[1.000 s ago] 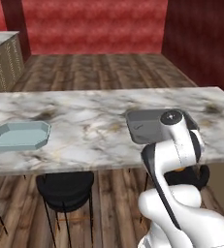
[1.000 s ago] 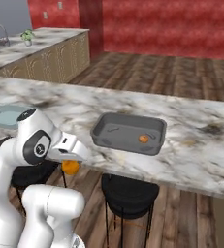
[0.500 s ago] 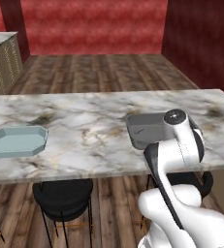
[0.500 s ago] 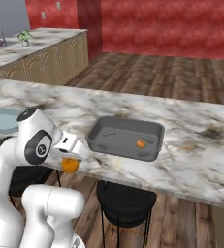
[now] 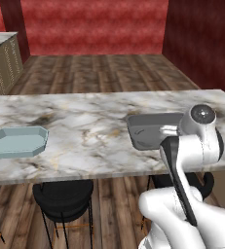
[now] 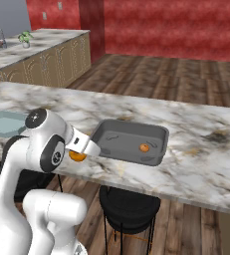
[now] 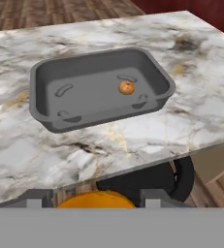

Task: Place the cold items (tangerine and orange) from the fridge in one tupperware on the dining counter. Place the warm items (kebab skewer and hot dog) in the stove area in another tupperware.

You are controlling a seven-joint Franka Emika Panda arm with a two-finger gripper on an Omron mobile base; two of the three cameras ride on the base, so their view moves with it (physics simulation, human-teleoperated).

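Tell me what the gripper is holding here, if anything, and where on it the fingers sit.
The gripper holds an orange, one finger on each of its two opposite sides. In the right base view the fruit shows under the hand, short of the dark tupperware.

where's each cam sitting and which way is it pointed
Left base view: behind the arm to its left, looking forward and down over the marble counter at the dark tupperware and light blue tupperware; white arm at lower right.
Right base view: behind the arm to its right, same counter; arm at lower left, gripper shut on an orange.
Hand view: on the hand, looking along the fingers at the dark tupperware holding a tangerine; orange at the bottom between the fingertips.
Shared: all three show the dark tupperware.
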